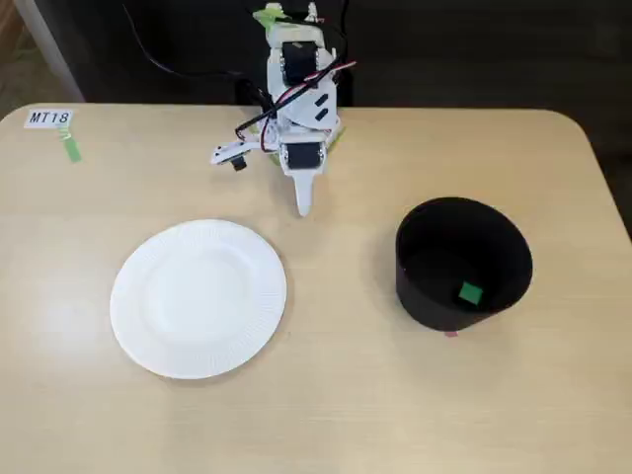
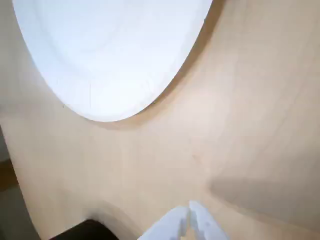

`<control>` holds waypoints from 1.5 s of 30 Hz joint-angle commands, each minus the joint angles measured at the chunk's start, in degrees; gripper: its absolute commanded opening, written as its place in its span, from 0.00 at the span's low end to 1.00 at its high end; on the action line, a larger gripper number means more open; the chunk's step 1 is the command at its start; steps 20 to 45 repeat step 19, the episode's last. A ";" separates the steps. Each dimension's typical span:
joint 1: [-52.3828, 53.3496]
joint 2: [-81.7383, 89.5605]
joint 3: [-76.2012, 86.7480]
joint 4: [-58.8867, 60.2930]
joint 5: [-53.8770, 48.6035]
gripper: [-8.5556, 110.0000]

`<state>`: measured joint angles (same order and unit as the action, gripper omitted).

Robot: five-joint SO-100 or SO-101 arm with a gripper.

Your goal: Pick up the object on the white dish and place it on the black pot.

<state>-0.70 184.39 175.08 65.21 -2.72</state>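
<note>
Looking down, we see the green cube [image 1: 470,293] inside the black pot [image 1: 425,286] at right, the white paper plate [image 1: 197,298] bare at left, and the gripper [image 1: 304,205] pressed together at the far side.

You have a light wooden table [image 1: 326,395] carrying 4 things: the white dish [image 1: 197,298] at left in the fixed view, the black pot [image 1: 462,263] at right, a white label [image 1: 48,118] reading MT18 and green tape [image 1: 71,148] just beside it.

Fixed view: dish [image 1: 148,326] left on table [image 1: 326,415], pot [image 1: 462,263] right, cube [image 1: 470,293] seemingly inside pot, arm [image 1: 301,109] behind.
</note>
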 commanded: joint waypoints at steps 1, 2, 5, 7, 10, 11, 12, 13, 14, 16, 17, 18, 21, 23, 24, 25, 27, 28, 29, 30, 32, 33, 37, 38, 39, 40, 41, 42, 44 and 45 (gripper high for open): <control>0.00 6.42 -0.35 -0.44 0.18 0.12; 0.00 6.42 -0.35 -0.44 0.18 0.13; 0.00 6.42 -0.35 -0.44 0.18 0.10; 0.00 6.42 -0.35 -0.44 0.18 0.09; 0.00 6.42 -0.35 -0.44 0.18 0.07; 0.00 6.42 -0.35 -0.44 0.18 0.07; 0.00 6.42 -0.35 -0.44 0.18 0.07; 0.00 6.42 -0.35 -0.44 0.18 0.07; 0.00 6.42 -0.35 -0.44 0.18 0.07; 0.00 6.42 -0.35 -0.44 0.18 0.07; 0.00 6.42 -0.35 -0.44 0.18 0.07; 0.00 6.42 -0.35 -0.44 0.18 0.07; 0.00 6.42 -0.35 -0.44 0.18 0.07; 0.00 6.42 -0.35 -0.44 0.18 0.07; 0.00 6.42 -0.35 -0.44 0.18 0.07; 0.00 6.42 -0.35 -0.44 0.18 0.07; 0.00 6.42 -0.35 -0.44 0.18 0.07; 0.00 6.42 -0.35 -0.44 0.18 0.07; 0.00 6.42 -0.35 -0.44 0.18 0.07; 0.00 6.42 -0.35 -0.44 0.18 0.07; 0.00 6.42 -0.35 -0.44 0.18 0.07; 0.00 6.42 -0.35 -0.44 0.18 0.07; 0.00 6.42 -0.35 -0.44 0.18 0.07; 0.00 6.42 -0.35 -0.44 0.18 0.07; 0.00 6.42 -0.35 -0.44 0.18 0.07; 0.00 6.42 -0.35 -0.44 0.18 0.07; 0.00 6.42 -0.35 -0.44 0.18 0.07; 0.00 6.42 -0.35 -0.44 0.18 0.07; 0.00 6.42 -0.35 -0.44 0.18 0.07; 0.00 6.42 -0.35 -0.44 0.18 0.07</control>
